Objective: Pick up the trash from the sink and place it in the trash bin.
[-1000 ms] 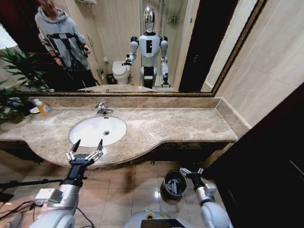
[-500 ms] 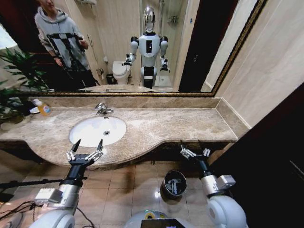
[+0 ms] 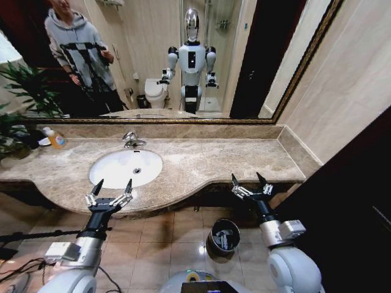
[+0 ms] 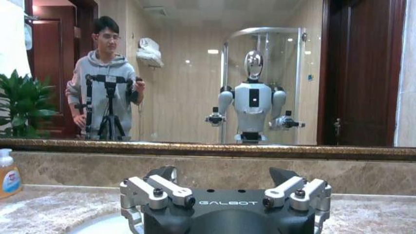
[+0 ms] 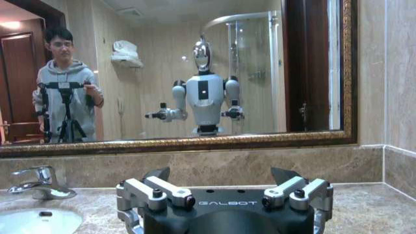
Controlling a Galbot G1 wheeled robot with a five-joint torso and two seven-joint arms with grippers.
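The white oval sink (image 3: 116, 171) lies in the beige marble counter under a chrome faucet (image 3: 131, 141); its bowl shows just the drain. My left gripper (image 3: 113, 183) hovers open at the counter's front edge, just before the sink (image 4: 97, 225). My right gripper (image 3: 246, 178) is open too, raised at the counter's front edge to the right, above the floor. Below it and to its left, the small dark trash bin (image 3: 211, 242) stands on the tiles with pale trash (image 3: 223, 240) inside. The right wrist view looks across the counter to the faucet (image 5: 32, 183) and sink (image 5: 36, 222).
An orange-yellow soap bottle (image 3: 56, 139) stands at the counter's back left beside a green plant (image 3: 21, 91). A wide mirror (image 3: 244, 61) runs behind the counter. A dark cabinet (image 3: 342, 201) closes off the right side. Cables lie on the floor at the left.
My right gripper has risen from beside the trash bin up to the counter's front edge, open throughout. The left gripper has stayed where it was.
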